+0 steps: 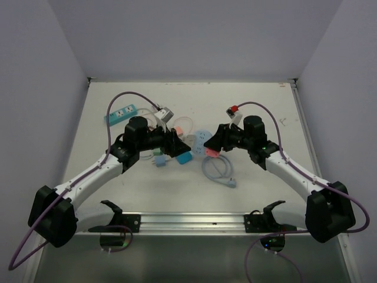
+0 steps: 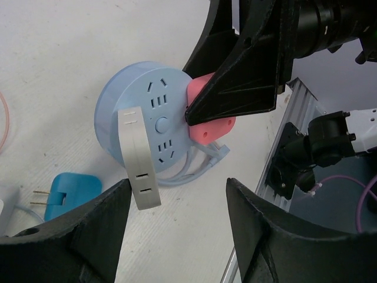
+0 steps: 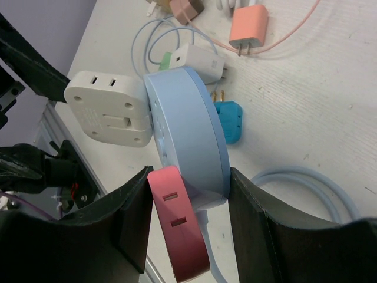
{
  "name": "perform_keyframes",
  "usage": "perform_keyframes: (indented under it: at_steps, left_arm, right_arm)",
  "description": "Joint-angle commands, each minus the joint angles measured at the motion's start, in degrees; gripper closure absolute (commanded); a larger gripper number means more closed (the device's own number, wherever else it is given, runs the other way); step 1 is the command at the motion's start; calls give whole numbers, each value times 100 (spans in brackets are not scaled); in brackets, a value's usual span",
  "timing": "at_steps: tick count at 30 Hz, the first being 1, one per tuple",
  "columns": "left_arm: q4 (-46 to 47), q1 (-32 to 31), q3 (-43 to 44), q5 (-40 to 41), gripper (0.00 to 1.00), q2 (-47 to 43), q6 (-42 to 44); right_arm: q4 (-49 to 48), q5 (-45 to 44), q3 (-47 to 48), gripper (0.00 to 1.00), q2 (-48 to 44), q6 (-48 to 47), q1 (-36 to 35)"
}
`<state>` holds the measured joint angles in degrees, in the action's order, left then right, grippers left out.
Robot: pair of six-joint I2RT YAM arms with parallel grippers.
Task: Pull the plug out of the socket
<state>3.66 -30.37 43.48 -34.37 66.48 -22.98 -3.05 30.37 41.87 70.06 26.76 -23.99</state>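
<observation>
My right fingers (image 3: 118,236) clamped on round blue socket (image 3: 185,130) and its pink plug (image 3: 177,230) at bench (image 1: 265,118) centre, my left fingers (image 2: 76,236) apart, straddling white plug (image 2: 138,159) seated in socket face

The round socket (image 1: 202,138) has a plug (image 3: 179,236) and an adaptor (image 3: 109,109) stuck in its face. A cable coil (image 1: 219,171) lies just before it, a loose plug (image 1: 183,157) to its left, a power strip (image 1: 121,114) farther back on the left.

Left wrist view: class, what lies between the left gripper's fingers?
In the left wrist view: the white plug, seated in the round blue socket, with the left gripper open around it.
</observation>
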Motion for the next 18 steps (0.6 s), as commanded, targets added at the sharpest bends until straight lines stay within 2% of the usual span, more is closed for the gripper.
perform_keyframes:
  at_steps: [1,6,13,18]
  left_arm:
    - [495,-179,-7,44,32,120,-224]
    - [408,-347,99,404,32,208,-216]
    - [-207,-373,231,1853,32,208,-171]
    - [-234,-478,414,2083,39,418,-163]
  right_arm:
    - [-108,-391,287,100,-168,-48,17]
    - [-3,-611,278,100,-203,-101,8]
    - [67,-769,269,100,-283,-110,-18]
    - [76,-840,269,100,-230,-128,-97]
